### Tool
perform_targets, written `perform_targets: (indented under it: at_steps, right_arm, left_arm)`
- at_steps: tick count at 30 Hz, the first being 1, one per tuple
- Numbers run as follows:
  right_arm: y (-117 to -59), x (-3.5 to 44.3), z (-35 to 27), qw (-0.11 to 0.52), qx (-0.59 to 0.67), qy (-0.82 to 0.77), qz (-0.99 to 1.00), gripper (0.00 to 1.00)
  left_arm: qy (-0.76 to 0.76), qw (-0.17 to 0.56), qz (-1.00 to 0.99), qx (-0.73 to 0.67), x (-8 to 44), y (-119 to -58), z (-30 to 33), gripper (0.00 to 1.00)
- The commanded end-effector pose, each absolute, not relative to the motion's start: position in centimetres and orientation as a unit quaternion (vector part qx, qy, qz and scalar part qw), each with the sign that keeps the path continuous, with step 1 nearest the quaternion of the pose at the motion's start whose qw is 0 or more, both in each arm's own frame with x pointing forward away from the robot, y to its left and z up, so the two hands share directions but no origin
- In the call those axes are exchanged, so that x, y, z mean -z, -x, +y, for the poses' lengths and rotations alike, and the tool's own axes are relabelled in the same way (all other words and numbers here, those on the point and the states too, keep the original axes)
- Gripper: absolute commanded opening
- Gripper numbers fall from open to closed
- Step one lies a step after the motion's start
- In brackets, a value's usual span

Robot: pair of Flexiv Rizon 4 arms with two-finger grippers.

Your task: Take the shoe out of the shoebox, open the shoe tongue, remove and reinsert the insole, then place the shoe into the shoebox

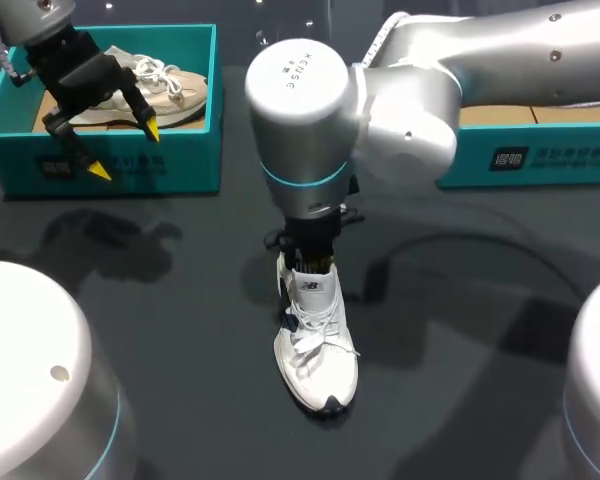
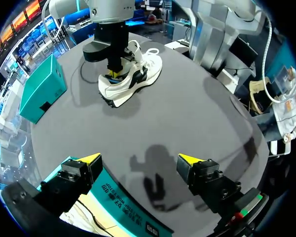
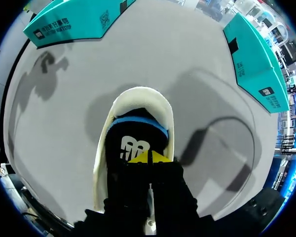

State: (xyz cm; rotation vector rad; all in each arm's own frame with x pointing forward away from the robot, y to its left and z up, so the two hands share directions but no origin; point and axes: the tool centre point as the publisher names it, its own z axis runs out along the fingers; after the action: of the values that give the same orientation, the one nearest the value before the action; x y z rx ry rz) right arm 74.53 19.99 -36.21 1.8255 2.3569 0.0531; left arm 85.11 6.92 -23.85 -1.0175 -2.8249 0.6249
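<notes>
The white shoe (image 1: 317, 340) stands at worktop (image 1: 460, 300) centre. Right gripper (image 3: 149, 157), fingers pressed together, sits in its opening. Left gripper (image 1: 126, 150), spread wide, hovers over shoebox (image 1: 170, 165) at 10 o'clock.

Robot lab: twin arms (image 1: 410, 110), dark table (image 1: 480, 300)

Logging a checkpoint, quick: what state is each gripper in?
Left gripper: open, holding nothing.
Right gripper: shut, tips together at the insole of the white shoe; grasp unclear.
</notes>
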Motion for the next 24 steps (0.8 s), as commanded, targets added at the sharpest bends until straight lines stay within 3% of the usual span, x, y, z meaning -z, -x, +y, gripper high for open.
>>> perform_targets:
  at_steps: [1,13,24]
  right_arm:
    - [-74.9,37.1,20.3,0.078,-0.014,-0.610,0.789,0.00]
    - [-75.5,33.5,21.2,0.130,-0.044,-0.597,0.790,0.00]
    - [-77.6,36.9,22.2,0.098,-0.056,-0.578,0.808,0.00]
  left_arm:
    - [0.332,0.037,-0.921,-0.202,23.8,-85.0,7.0,1.00]
    - [0.332,0.037,-0.921,-0.202,23.8,-85.0,7.0,1.00]
    - [0.332,0.037,-0.921,-0.202,23.8,-85.0,7.0,1.00]
